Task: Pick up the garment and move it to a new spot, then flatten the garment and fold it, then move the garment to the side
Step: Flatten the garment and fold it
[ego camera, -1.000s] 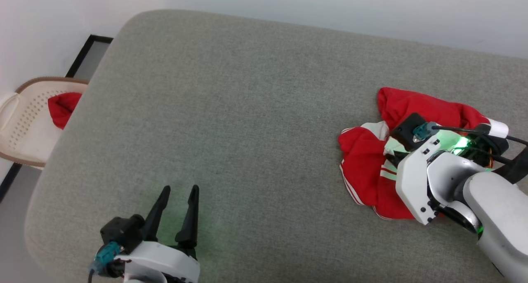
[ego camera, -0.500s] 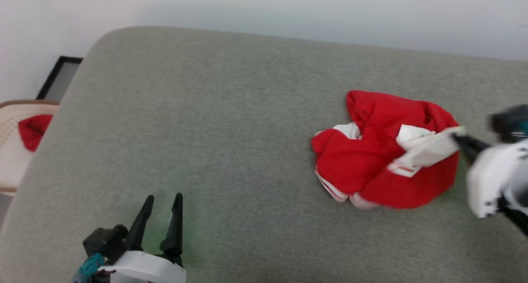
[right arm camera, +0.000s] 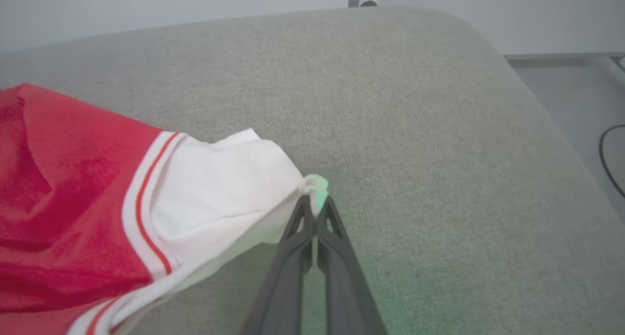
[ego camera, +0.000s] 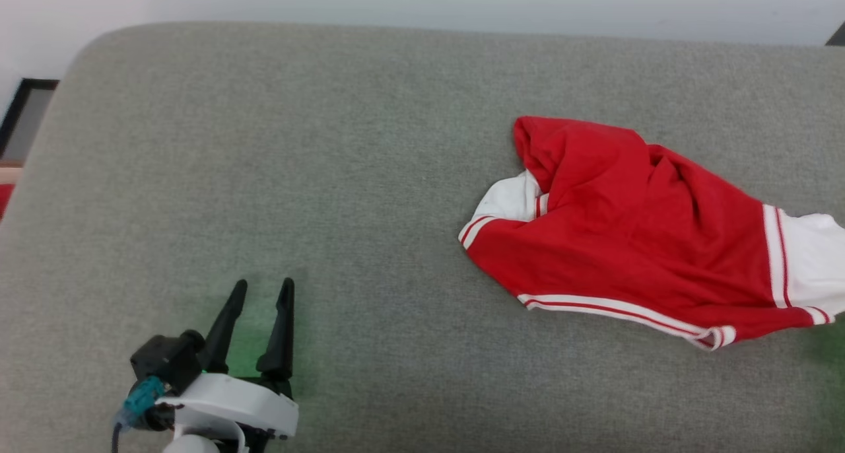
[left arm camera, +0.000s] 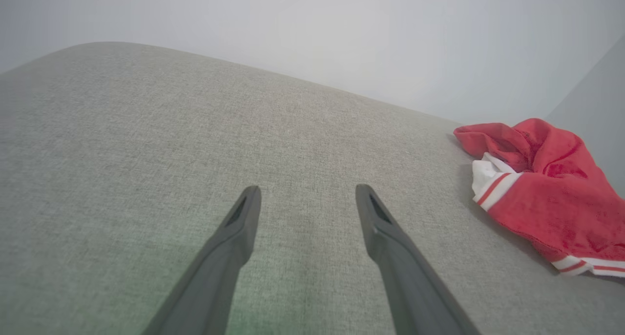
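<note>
Head view: the shirt [ego camera: 634,242] lies on the grey cushion [ego camera: 330,142] at centre right of the frame. Its long axis runs from upper left to lower right, with the striped hem along its lower edge and one white sleeve [ego camera: 809,261] reaching the right edge of the frame.

Right wrist view: the right gripper [right arm camera: 315,203] has its fingers pressed together on the bunched tip of that sleeve at frame centre. The red body of the shirt trails away to the frame's left, resting on the cushion.

The left gripper [ego camera: 263,282] sits at the lower left of the head view, fingers spread and holding nothing, over bare cushion. The shirt lies well apart from it, toward the right of the frame.

Judged from this layout, the right arm is the nearer and has the cloth in hand. A pull toward the right would run along the shirt's long axis and draw it out. The other sleeve [ego camera: 505,205], at the shirt's left end, is the part closest to the free left gripper.
</note>
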`<state>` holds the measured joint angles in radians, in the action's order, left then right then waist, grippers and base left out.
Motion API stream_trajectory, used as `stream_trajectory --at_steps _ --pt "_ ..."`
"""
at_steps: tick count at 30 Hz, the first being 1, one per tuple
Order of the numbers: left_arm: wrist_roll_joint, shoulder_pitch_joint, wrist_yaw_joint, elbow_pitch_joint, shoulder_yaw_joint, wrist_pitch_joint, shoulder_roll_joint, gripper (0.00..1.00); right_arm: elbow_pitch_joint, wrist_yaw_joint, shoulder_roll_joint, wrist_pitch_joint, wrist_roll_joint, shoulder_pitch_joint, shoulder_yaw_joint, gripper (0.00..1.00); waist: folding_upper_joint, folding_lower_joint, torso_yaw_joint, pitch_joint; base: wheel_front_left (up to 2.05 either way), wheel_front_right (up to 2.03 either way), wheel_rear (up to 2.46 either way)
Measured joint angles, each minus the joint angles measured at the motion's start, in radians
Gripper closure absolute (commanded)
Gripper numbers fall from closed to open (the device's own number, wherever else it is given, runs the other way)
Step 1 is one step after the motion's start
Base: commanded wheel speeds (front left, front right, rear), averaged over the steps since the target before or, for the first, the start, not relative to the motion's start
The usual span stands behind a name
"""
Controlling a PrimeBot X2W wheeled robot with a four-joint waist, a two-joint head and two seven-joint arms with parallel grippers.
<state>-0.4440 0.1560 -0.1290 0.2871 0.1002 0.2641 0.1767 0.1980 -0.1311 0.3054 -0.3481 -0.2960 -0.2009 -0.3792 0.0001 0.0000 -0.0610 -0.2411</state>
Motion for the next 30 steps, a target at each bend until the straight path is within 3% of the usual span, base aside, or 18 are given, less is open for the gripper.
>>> stream_trajectory --at_steps 8,9,10,11,15,19,23,25,30 --pt "-0.003 0.014 0.0 0.014 0.014 0.0 0.028 0.0 0.179 0.0 -0.049 0.106 0.051 -0.069 -0.065 1.0 0.0 0.0 0.02 -0.019 0.0 0.0 0.0" --pt "-0.005 0.02 0.0 0.013 0.02 0.0 0.037 0.0 0.192 0.0 -0.053 0.117 0.053 -0.079 -0.06 0.82 0.0 0.0 0.023 -0.019 0.0 0.0 0.0" --pt "-0.009 0.029 0.0 0.011 0.026 0.0 0.048 0.0 0.202 0.0 -0.055 0.133 0.061 -0.085 -0.053 0.52 0.0 0.0 0.027 -0.018 0.0 0.0 0.0" --pt "-0.015 0.038 0.0 0.007 0.035 0.0 0.06 0.0 0.21 0.0 -0.055 0.153 0.063 -0.089 -0.048 0.0 0.0 0.0 0.031 -0.016 0.0 0.0 0.0" --pt "-0.04 0.111 0.0 -0.017 0.107 -0.001 0.145 0.0 0.21 0.0 -0.054 0.249 0.063 -0.098 -0.047 0.0 0.0 0.0001 0.045 -0.003 0.0 0.0 0.0" --pt "-0.112 0.243 0.0 -0.056 0.218 -0.101 0.239 0.0 0.149 0.0 -0.061 0.34 0.059 -0.097 -0.025 0.0 0.0 0.0 0.069 0.009 0.0 0.0 0.0" --pt "-0.25 0.394 0.0 -0.068 0.354 -0.336 0.302 0.0 0.065 0.0 -0.095 0.393 0.021 -0.089 0.08 0.0 0.0 0.0 0.104 0.015 0.0 0.0 0.0" --pt "-0.341 0.465 0.0 -0.052 0.434 -0.511 0.318 0.0 0.031 0.0 -0.115 0.402 0.007 -0.078 0.127 0.0 0.0 0.0 0.125 0.016 0.0 0.0 0.0" --pt "-0.522 0.637 -0.002 0.048 0.536 -0.833 0.311 0.0 -0.025 0.0 -0.155 0.411 0.0 -0.071 0.217 0.0 -0.0001 0.0 0.184 0.008 0.0 0.0 0.0"
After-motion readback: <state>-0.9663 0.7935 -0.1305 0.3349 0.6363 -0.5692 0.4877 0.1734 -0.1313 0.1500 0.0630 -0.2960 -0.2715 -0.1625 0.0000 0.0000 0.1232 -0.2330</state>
